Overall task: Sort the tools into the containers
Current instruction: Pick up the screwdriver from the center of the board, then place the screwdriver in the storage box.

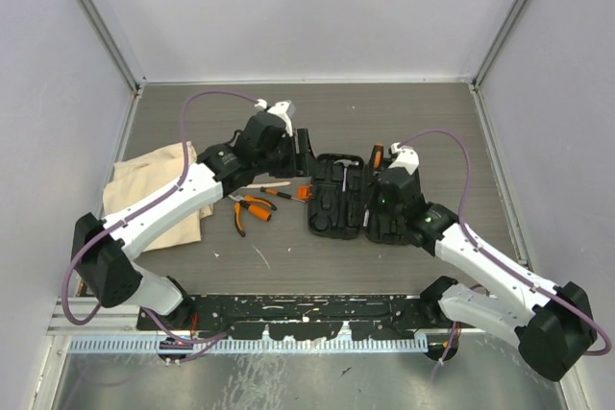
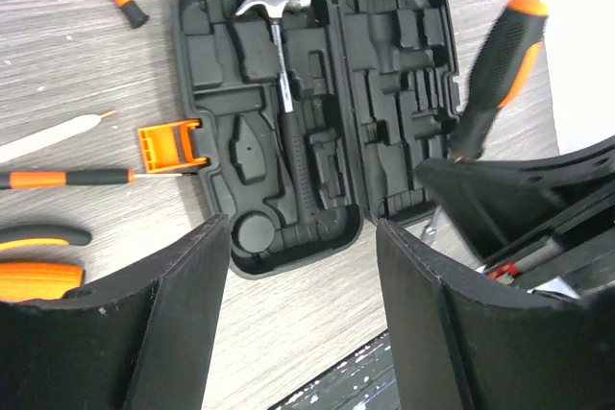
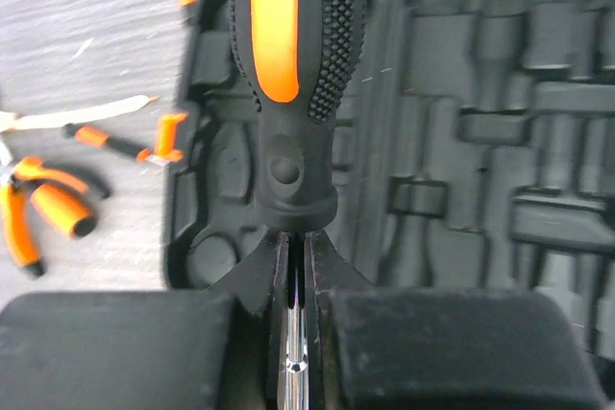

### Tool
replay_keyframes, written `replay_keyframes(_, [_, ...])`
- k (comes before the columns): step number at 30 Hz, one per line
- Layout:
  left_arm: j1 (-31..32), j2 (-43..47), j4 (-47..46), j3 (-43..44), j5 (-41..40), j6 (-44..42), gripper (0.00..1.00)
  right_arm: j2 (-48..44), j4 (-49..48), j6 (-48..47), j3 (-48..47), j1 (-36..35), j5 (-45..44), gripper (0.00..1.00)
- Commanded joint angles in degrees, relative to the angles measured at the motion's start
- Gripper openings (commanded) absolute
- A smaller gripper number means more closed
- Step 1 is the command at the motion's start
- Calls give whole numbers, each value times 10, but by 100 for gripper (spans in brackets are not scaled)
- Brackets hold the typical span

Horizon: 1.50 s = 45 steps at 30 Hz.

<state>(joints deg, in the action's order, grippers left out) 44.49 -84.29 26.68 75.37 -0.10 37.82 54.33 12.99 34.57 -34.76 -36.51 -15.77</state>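
Mostly hidden is the steel shaft of the screwdriver [image 3: 288, 64], clamped between the pads of the right gripper [image 3: 296, 266] over the open tool case [image 2: 394, 93]; the pliers [image 2: 38, 256] are cut off at the left wrist view's edge. The hammer [image 2: 283, 84] lies slotted in the case's left half. The left gripper [image 2: 300, 237] hangs wide, holding nothing. The inside of the cloth bag [image 1: 144, 189] cannot be seen.

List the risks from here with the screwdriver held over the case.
1. The right end effector pinches the screwdriver only by its thin steel shaft, with the bulky handle beyond the grip; it may pivot or slip.
2. The open left end effector hangs close beside it above the tool case; the arms may collide.
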Motion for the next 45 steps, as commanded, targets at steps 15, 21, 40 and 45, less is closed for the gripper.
replay_keyframes(15, [-9,21,-4,-50,11,-2,63,185,154,-103,-144,144,-25,0])
replay_keyframes(21, [-9,12,-3,-48,16,0,63,239,157,-118,-160,153,-4,0])
replay_keyframes(40, [-9,16,-8,-71,19,7,62,302,174,-111,-168,159,-11,3])
replay_keyframes(45, [-9,14,-9,-71,24,9,62,307,171,-112,-166,160,-8,10])
